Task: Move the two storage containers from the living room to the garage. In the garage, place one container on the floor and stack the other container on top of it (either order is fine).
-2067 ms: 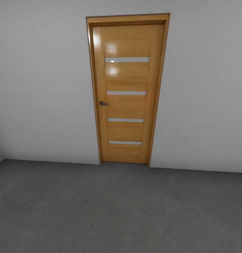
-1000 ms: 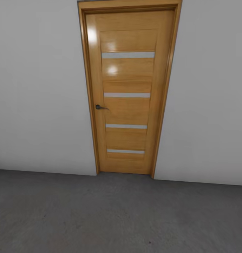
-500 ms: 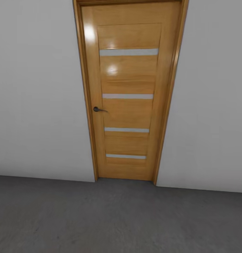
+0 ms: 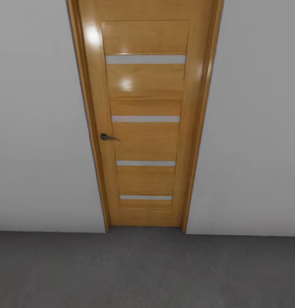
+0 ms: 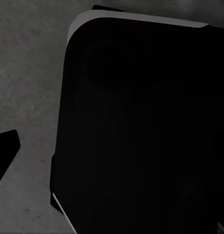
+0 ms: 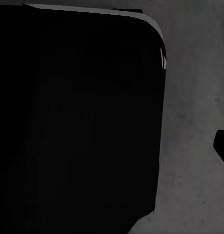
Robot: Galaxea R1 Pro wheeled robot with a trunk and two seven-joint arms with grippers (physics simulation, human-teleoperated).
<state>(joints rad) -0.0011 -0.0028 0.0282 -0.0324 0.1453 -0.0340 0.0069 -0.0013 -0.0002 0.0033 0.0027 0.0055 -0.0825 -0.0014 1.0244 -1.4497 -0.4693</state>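
Claw states on both arms cannot be told. Since a moment ago the wooden door (image 4: 145, 124) has grown larger over the grey floor (image 4: 147, 273); the robot is closing on it, containers unseen.

Floor (image 4: 147, 273): dark grey, mottled, smooth concrete (garage surface), running up to the foot of a white wall.
Same floor, wrist views (image 5: 24, 73): grey mottled patches beside a large black shape.
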